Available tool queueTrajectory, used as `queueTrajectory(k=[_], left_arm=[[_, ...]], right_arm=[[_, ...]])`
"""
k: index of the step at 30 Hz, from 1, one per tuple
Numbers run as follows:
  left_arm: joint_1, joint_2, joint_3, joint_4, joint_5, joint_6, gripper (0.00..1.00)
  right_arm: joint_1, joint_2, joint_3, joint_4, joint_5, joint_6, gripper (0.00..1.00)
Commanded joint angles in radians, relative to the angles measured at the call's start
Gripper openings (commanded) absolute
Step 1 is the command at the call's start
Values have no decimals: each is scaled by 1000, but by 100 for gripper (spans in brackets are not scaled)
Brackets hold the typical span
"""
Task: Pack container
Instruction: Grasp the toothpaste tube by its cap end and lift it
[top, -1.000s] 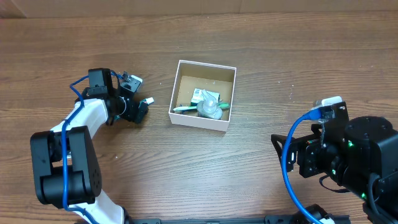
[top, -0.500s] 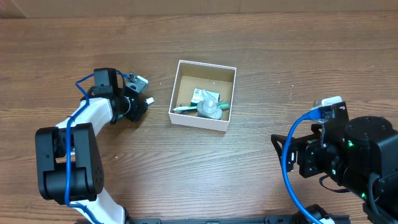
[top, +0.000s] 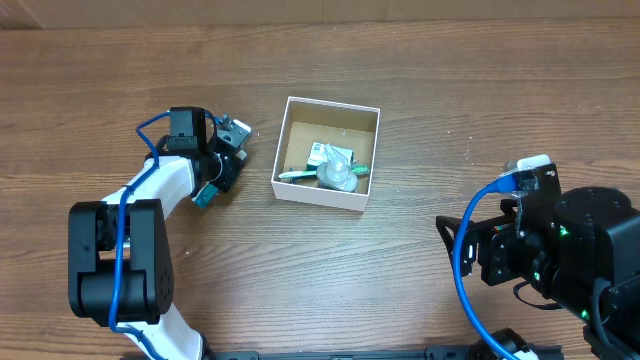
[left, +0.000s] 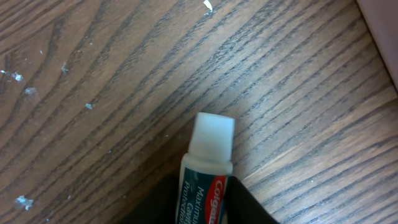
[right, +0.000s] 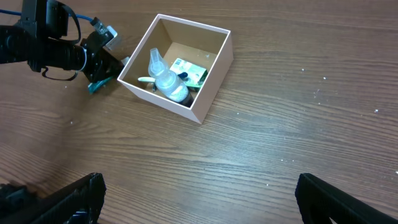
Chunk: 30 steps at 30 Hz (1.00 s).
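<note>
One move likely pending: carry white-capped teal-and-red toothpaste tube (left: 208, 168), pinched between left fingers (left: 249, 208), rightward into nearby square white-walled cardboard container (top: 318, 198). Ignore spread right fingers (right: 74, 199), well apart.

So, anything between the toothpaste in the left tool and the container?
Nothing visible. Only bare table lies between the left tool, shut on the toothpaste, and the container; just its white wall to clear.

My left arm (top: 168, 185) is a white link between black joints, ending in a black left gripper (top: 222, 170), with a blue cable (top: 128, 195) looped alongside. My right arm (top: 575, 250) is bulky and black, with green lights, a second blue cable (top: 463, 265) and a white plug (top: 530, 163).
</note>
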Motion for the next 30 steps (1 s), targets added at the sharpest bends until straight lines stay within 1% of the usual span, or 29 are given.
queueTrajectory(k=[1, 4, 7, 10, 14, 19, 24, 28, 30], left_arm=[[-3, 32, 3, 3, -37, -27, 21], [-3, 32, 3, 11, -52, -58, 19], [-3, 32, 3, 18, -51, -64, 17], [-3, 32, 3, 35, -51, -91, 16], [-2, 32, 6, 67, -51, -139, 16], [-2, 24, 39, 62, -50, -193, 16], [-2, -23, 92, 46, -42, -253, 17], [-2, -100, 135, 32, 50, -268, 19], [-2, -142, 157, 32, 98, -307, 20]], right_arm=[[2, -1, 0, 5, 9, 4, 100], [2, -1, 0, 5, 9, 4, 100], [2, -1, 0, 5, 9, 4, 100], [2, -1, 0, 5, 9, 4, 100], [2, -1, 0, 5, 9, 4, 100], [2, -1, 0, 5, 9, 4, 100], [2, -1, 0, 5, 9, 4, 100], [2, -1, 0, 5, 9, 4, 100], [2, -1, 0, 5, 9, 4, 100]])
